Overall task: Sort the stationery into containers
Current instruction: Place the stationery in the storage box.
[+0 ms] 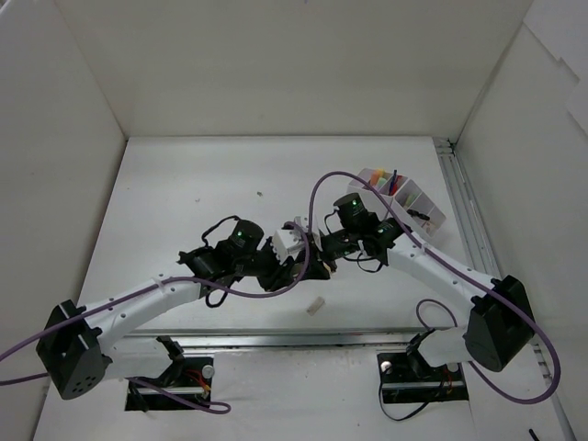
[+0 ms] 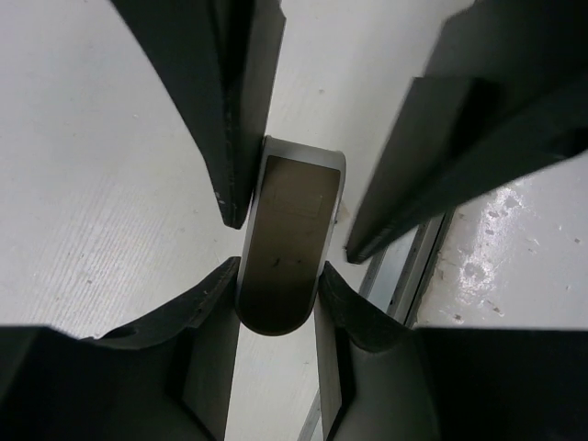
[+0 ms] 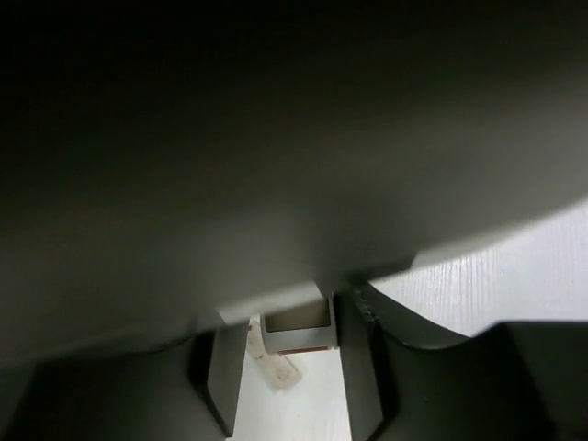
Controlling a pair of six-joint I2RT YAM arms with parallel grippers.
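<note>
Left gripper [image 2: 278, 276] around metallic block [image 2: 289, 225]

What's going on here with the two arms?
A handover, it seems. The left gripper holds a small metal block, and the right gripper has its fingers around the same block; whether it grips yet is unclear. The white tray sits at the far right; an eraser lies loose on the table.
</note>
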